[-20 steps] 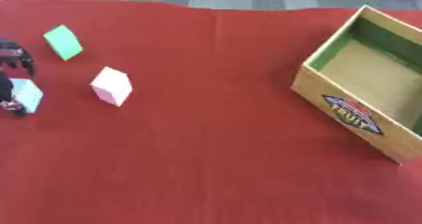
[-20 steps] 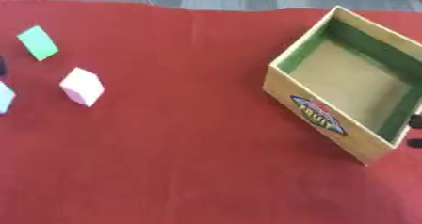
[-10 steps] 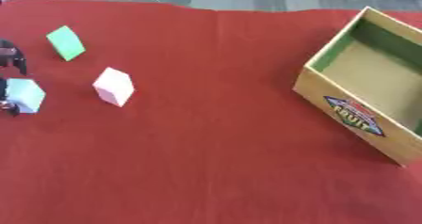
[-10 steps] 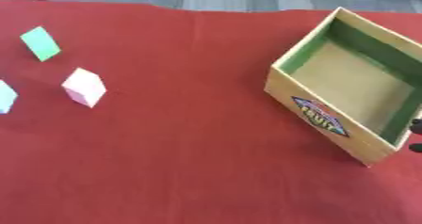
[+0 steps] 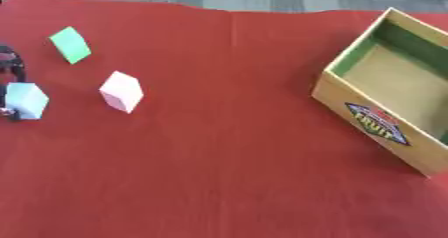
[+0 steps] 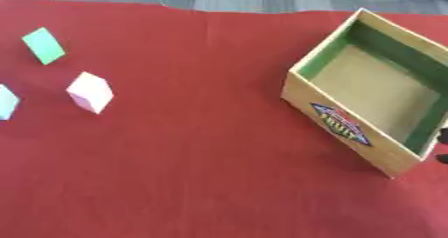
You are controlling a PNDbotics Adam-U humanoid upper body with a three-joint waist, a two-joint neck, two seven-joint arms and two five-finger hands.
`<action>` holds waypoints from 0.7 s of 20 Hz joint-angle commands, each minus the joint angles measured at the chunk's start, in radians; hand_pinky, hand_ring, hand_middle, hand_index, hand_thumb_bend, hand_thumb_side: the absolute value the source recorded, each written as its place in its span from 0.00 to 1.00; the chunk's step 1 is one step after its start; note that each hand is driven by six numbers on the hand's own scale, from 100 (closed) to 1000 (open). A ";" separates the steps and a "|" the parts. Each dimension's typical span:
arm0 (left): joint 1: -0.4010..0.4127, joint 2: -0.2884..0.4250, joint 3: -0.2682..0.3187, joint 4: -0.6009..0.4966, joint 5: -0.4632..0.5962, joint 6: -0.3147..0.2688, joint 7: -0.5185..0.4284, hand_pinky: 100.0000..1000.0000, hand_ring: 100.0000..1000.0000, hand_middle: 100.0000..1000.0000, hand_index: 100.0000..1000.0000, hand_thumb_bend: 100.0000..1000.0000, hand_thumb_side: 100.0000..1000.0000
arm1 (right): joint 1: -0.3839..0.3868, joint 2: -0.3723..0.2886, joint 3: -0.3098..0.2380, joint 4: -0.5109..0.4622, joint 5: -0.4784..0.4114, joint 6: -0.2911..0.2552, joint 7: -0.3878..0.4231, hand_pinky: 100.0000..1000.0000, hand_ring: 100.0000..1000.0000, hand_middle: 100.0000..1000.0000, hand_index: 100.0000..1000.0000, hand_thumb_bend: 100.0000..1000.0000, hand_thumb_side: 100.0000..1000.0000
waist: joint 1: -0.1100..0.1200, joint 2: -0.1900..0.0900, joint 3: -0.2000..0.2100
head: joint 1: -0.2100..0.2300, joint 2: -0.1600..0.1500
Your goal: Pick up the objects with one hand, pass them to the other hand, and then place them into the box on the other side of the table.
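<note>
**Left hand at the pale blue block, first pick not yet lifted**

Left eye view: red cloth-covered surface (image 5: 227,172). Three blocks on the robot's left side: green block (image 5: 70,44) farthest back, pink block (image 5: 121,91) nearer the middle, pale blue block (image 5: 26,100) at the left edge. Left hand (image 5: 10,67) shows only as dark fingers at the frame edge, just behind and beside the pale blue block, with a fingertip low at its left side. The fingers in view are spread apart, but most of the hand is cut off, so I cannot tell whether they are clamped on the block. Block sits on the surface, not lifted. Wooden box (image 5: 350,102) with green inner walls and a fruit label stands on the right side, well apart from the blocks, nothing in it.

Right eye view: same layout shifted; pale blue block is half out of frame at the left edge and the left hand is not visible. A small dark shape at the right edge past the box corner is probably the right hand (image 6: 443,137); fingers cannot be told.

Doing the step well: get fingers and thumb on opposite flat faces of the pale blue block, not on a corner, lift straight up so the pink block nearby is not knocked, then bring it toward the middle for the handover.
</note>
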 commanded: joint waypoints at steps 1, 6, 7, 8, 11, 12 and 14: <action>-0.014 0.027 0.012 0.000 -0.001 -0.004 -0.001 0.83 0.83 0.75 0.66 0.64 0.00 | -0.002 -0.011 -0.010 -0.007 0.005 0.003 -0.002 0.84 1.00 0.82 0.92 0.00 0.38 | 0.002 -0.013 -0.001 | 0.004 -0.010; -0.014 0.025 0.012 0.003 0.003 0.000 -0.011 0.82 0.80 0.72 0.58 0.60 0.00 | -0.004 -0.012 -0.012 -0.006 0.004 0.004 -0.003 0.84 1.00 0.82 0.92 0.00 0.38 | 0.003 -0.013 0.001 | 0.003 -0.011; -0.014 0.025 0.011 0.003 0.003 0.002 -0.014 0.81 0.80 0.71 0.57 0.58 0.00 | -0.005 -0.012 -0.012 -0.006 0.003 0.005 -0.003 0.84 1.00 0.82 0.92 0.00 0.38 | 0.003 -0.013 0.001 | 0.003 -0.010; -0.014 0.025 0.011 0.004 0.003 0.004 -0.017 0.81 0.79 0.69 0.55 0.56 0.00 | -0.005 -0.013 -0.012 -0.006 0.002 0.005 -0.003 0.84 1.00 0.82 0.92 0.00 0.38 | 0.003 -0.013 0.001 | 0.003 -0.008; -0.014 0.023 0.010 0.003 0.003 0.009 -0.026 0.79 0.76 0.66 0.51 0.51 0.00 | -0.004 -0.015 -0.013 -0.006 0.000 0.005 -0.003 0.84 1.00 0.82 0.92 0.00 0.38 | 0.004 -0.015 0.001 | 0.003 -0.007; -0.014 0.023 0.009 0.002 0.003 0.011 -0.028 0.78 0.74 0.64 0.49 0.49 0.00 | -0.005 -0.016 -0.013 -0.006 -0.001 0.005 -0.003 0.84 1.00 0.82 0.92 0.00 0.38 | 0.004 -0.015 0.001 | 0.004 -0.007; -0.014 0.023 0.009 0.000 0.005 0.015 -0.030 0.77 0.73 0.62 0.46 0.44 0.00 | -0.004 -0.017 -0.014 -0.006 -0.003 0.006 -0.003 0.84 1.00 0.82 0.92 0.00 0.38 | 0.005 -0.017 0.001 | 0.004 -0.006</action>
